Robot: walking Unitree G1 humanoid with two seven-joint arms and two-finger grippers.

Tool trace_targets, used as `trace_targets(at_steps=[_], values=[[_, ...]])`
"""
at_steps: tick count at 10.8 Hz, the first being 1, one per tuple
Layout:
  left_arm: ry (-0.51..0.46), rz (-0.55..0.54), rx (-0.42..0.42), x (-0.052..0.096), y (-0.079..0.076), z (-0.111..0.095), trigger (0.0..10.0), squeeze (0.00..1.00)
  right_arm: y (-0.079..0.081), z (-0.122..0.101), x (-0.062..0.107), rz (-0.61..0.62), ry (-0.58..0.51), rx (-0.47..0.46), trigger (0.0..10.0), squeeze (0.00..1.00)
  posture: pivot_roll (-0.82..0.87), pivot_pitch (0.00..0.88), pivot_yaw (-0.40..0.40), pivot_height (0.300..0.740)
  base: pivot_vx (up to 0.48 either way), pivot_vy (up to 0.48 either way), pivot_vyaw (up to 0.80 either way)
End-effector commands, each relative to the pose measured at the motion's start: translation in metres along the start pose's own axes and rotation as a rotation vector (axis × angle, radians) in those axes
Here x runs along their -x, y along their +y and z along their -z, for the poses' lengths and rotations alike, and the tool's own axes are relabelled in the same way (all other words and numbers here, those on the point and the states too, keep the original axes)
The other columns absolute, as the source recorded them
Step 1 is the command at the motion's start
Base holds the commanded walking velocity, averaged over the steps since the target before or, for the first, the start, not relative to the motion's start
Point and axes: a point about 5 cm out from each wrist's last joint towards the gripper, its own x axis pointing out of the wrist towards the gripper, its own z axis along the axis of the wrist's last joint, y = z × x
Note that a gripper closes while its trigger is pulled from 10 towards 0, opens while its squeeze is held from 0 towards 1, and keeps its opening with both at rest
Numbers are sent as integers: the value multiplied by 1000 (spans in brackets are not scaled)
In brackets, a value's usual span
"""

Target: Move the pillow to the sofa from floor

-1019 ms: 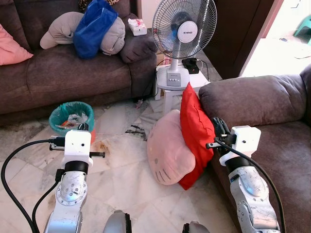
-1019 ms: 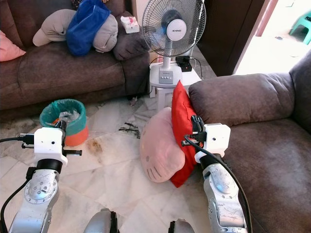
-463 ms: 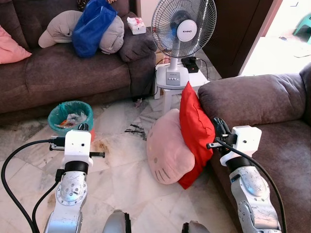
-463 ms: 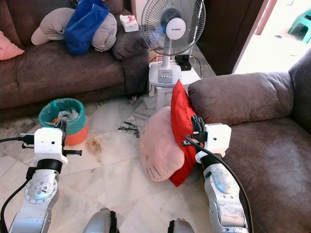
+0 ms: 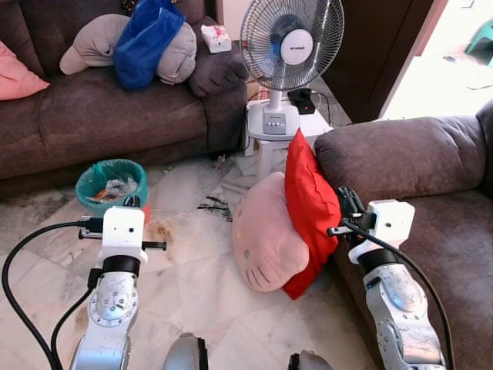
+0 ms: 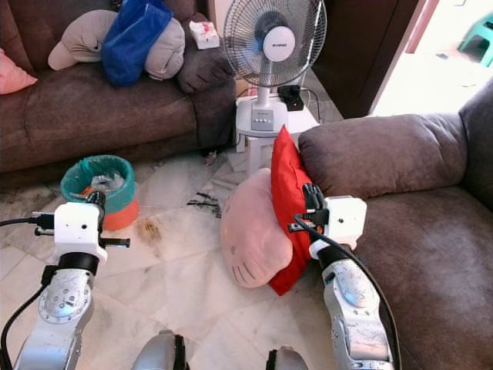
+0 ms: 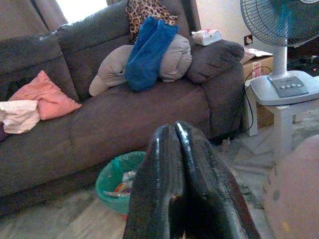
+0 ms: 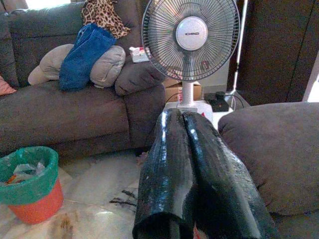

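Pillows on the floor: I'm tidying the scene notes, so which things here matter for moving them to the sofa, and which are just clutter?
Job: red pillow; pink pillow; sofa; right tool, short of the red pillow.

Clutter: fan; bin; blue bag; grey cushion; left tool.

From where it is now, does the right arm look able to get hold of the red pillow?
Probably yes: the right gripper is still short of the red pillow, nothing between them, but its fingers are shut, so they must open first.
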Motion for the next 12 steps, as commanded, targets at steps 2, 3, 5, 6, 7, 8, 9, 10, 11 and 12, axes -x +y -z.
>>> trace_targets(at_steps=[2, 3, 5, 6, 7, 8, 9, 10, 11, 12], values=[[-9, 66, 2, -1, -6, -3, 10000, 0, 1, 0, 2, -12, 4, -8, 10000, 0, 37, 122, -21, 663, 0, 0, 0], [-13, 81, 0, -1, -7, -3, 10000, 0, 1, 1, 2, -18, 7, -8, 10000, 0, 37, 121, -21, 663, 0, 0, 0], [-31, 191, -20, 1, -19, -5, 10000, 0, 4, 3, 3, -55, 22, -9, 10000, 0, 39, 116, -22, 663, 0, 0, 0], [-32, 192, -22, 1, -19, -5, 10000, 0, 5, 3, 3, -61, 23, -9, 10000, 0, 38, 116, -22, 663, 0, 0, 0], [-35, 189, -22, 1, -19, -6, 10000, 0, 6, 3, 2, -73, 22, -14, 10000, 0, 38, 115, -22, 663, 0, 0, 0], [-40, 193, -23, 1, -19, -7, 10000, 0, 8, 3, 2, -82, 18, -23, 10000, 0, 39, 114, -22, 663, 0, 0, 0], [-41, 193, -26, 0, -19, -7, 10000, 0, 9, 3, 2, -86, 19, -14, 10000, 0, 40, 118, -23, 663, 0, 0, 0], [-39, 192, -27, 1, -19, -7, 10000, 0, 9, 3, 2, -83, 20, -13, 10000, 0, 39, 119, -23, 663, 0, 0, 0], [-36, 193, -27, 2, -19, -6, 10000, 0, 8, 3, 3, -82, 21, -13, 10000, 0, 38, 122, -23, 663, 0, 0, 0], [-32, 195, -26, 2, -20, -6, 10000, 0, 8, 3, 3, -79, 27, -8, 10000, 0, 37, 124, -23, 663, 0, 0, 0]])
